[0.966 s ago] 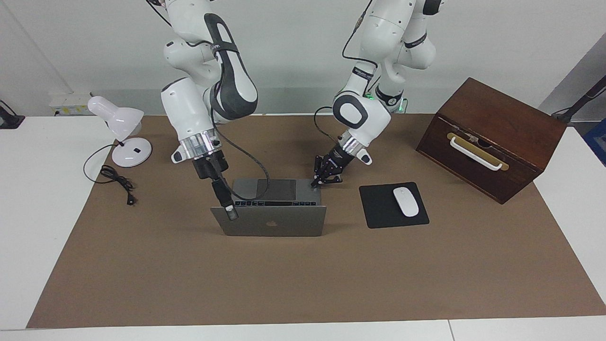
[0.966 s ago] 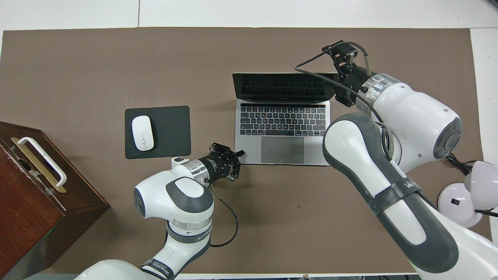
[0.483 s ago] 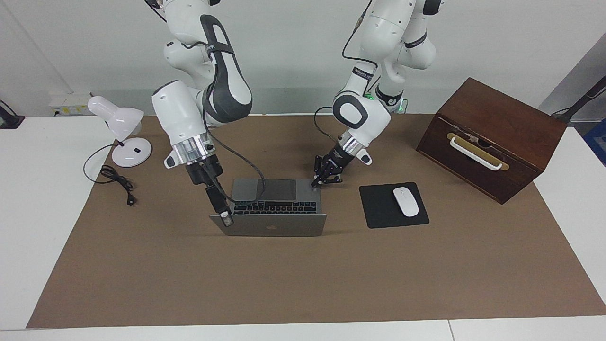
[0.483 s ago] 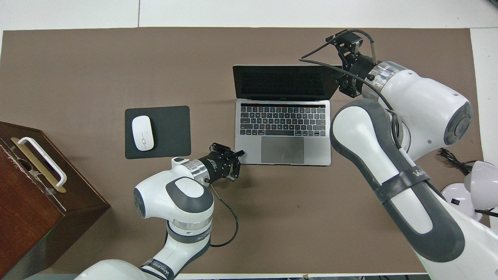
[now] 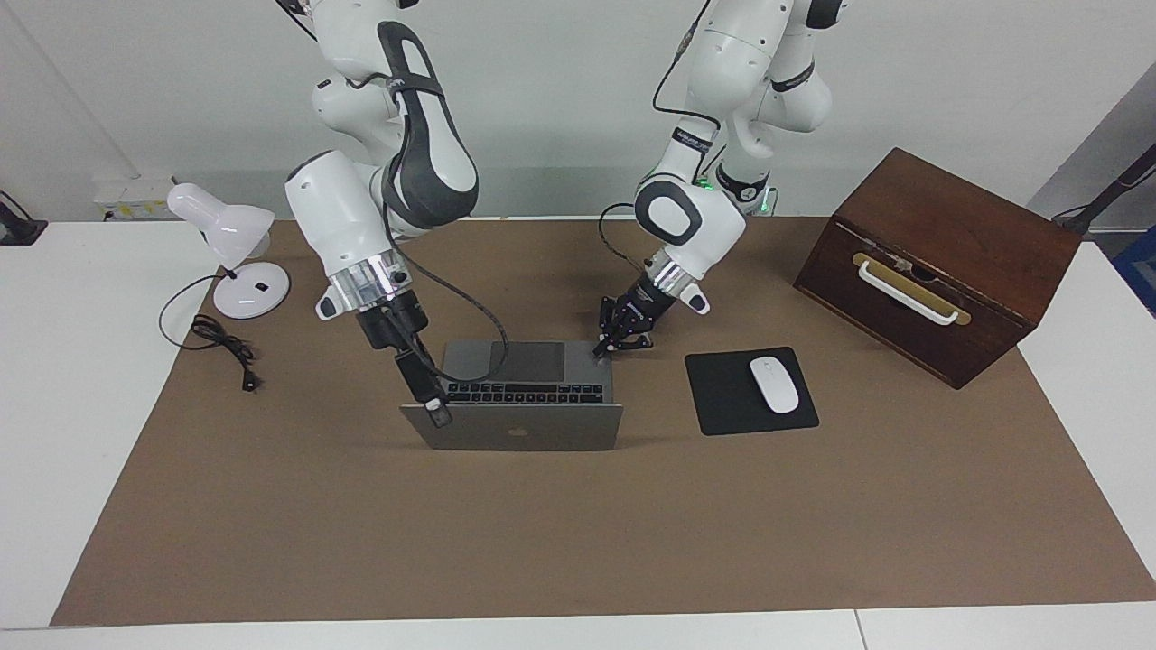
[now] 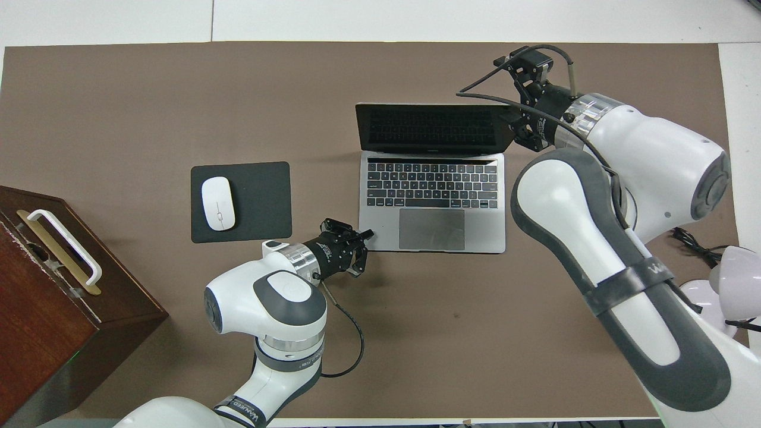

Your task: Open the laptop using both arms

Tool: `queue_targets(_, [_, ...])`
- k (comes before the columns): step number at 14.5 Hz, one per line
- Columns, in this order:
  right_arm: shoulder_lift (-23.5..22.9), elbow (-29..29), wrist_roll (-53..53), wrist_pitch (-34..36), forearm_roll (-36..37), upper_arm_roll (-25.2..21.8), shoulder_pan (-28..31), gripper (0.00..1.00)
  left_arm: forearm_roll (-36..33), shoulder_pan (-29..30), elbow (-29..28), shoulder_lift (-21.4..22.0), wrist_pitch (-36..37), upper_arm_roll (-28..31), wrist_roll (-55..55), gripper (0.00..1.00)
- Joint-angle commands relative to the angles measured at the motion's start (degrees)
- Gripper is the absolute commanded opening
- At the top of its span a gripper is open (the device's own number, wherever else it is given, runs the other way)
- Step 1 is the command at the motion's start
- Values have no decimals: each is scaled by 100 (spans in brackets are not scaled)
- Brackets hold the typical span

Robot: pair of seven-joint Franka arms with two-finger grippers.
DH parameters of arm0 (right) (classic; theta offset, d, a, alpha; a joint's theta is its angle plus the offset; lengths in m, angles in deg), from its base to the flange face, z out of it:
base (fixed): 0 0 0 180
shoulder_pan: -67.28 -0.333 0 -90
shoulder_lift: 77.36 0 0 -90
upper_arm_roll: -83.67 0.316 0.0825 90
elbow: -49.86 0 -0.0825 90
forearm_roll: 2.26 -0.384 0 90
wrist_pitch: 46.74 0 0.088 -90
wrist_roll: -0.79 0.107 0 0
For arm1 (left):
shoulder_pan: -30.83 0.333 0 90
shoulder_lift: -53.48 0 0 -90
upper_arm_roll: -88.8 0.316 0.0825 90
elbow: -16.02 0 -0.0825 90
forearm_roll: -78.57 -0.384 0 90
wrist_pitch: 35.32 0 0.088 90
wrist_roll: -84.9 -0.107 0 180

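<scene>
The laptop (image 5: pixel 524 397) sits open on the brown mat (image 5: pixel 578 542) near the middle of the bench (image 5: pixel 54 406), its dark screen tilted back away from the robots and its keyboard and trackpad facing them. The left pincer (image 5: pixel 600 348), clenched with its fingertips together, rests on the corner of the laptop's base nearest the robots, at the end toward the left arm. The right pincer (image 5: pixel 437 415) stands at the lid's upper corner, at the laptop's end toward the right arm; its fingers are spread wide, and whether they actually pinch the lid edge cannot be told. A black mouse pad (image 5: pixel 750 390) carrying a white mouse (image 5: pixel 774 385) lies beside the laptop toward the left arm's end, and a dark wooden box (image 5: pixel 935 262) stands well apart from the laptop at that same end. A white desk lamp (image 5: pixel 233 248) stands toward the right arm's end, nearer to the robots than the laptop.
</scene>
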Motion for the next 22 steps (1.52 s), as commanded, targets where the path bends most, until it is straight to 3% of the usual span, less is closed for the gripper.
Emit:
queue_targets(1, [549, -215, -225, 586, -214, -43, 152, 100, 153, -139, 90, -227, -130, 56, -141, 0])
queue_targets(6, [1095, -470, -198, 1237, -152, -17, 495, 100, 101, -121, 90, -226, -130, 65, -141, 0])
queue_targets(12, [1280, -365, -207, 2212, 339, 54, 1119, 100, 65, -112, 143, -209, -130, 65, -149, 0])
queue_targets(19, [1552, 74, -304, 3653, 1674, 106, 1796, 100, -181, -34, 310, -42, -288, 91, -324, 0])
queue_targets(22, [1614, 320, -636, 4128, 2167, 316, 2120, 100, -251, 203, 345, 54, -332, 100, -1043, 0])
